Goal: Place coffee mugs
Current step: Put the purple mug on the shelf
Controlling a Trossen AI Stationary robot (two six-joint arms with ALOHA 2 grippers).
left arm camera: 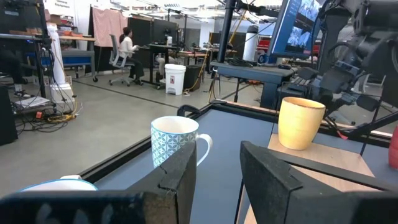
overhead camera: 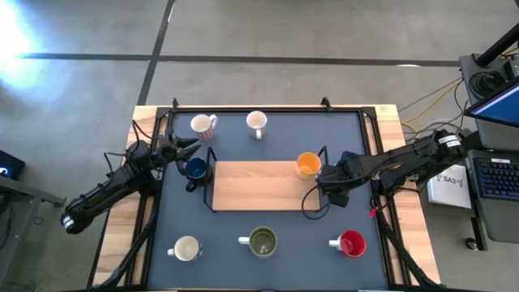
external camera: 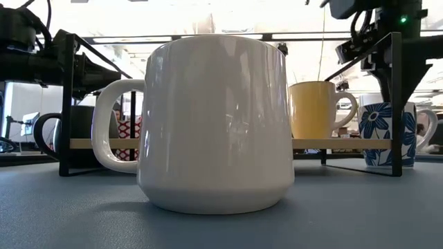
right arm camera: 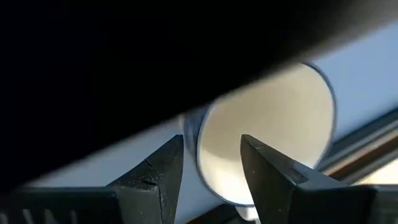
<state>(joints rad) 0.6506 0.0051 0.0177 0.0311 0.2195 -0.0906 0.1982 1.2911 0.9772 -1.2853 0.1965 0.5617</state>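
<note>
Start at your left arm: its gripper (overhead camera: 195, 146) sits at the left end of the wooden shelf (overhead camera: 255, 185), fingers (left arm camera: 177, 180) spread with nothing between them, and the dark blue mug (overhead camera: 195, 169) stands just beside it, toward the near edge of the mat (overhead camera: 268, 223). That mug's handle points toward the near-left corner, so the handle side faces away from the jaws; any approach from this arm meets the mug's body first.

Behind it along the far edge stand the patterned white mug (overhead camera: 202, 125) and a white mug (overhead camera: 256, 122) with a blue-teal pattern, both off the shelf. Along the near edge you have a cream mug (overhead camera: 186, 248), the olive green mug (overhead camera: 263, 241) and the red mug (overhead camera: 352, 242), all upright on the mat.

Move to the shelf's right end: the orange mug (overhead camera: 308, 165) stands upright on the board, and your right gripper (overhead camera: 331, 180) is just beside it on the right, jaws apart and holding nothing, as far as the overhead view shows. The wrist camera looks between its open fingers (right arm camera: 155, 174) down into a pale mug mouth.

My reading: 1 mug is placed, the right arm has let go, and the blue mug is the left arm's nearest candidate. The red mug lies nearer the right arm.
</note>
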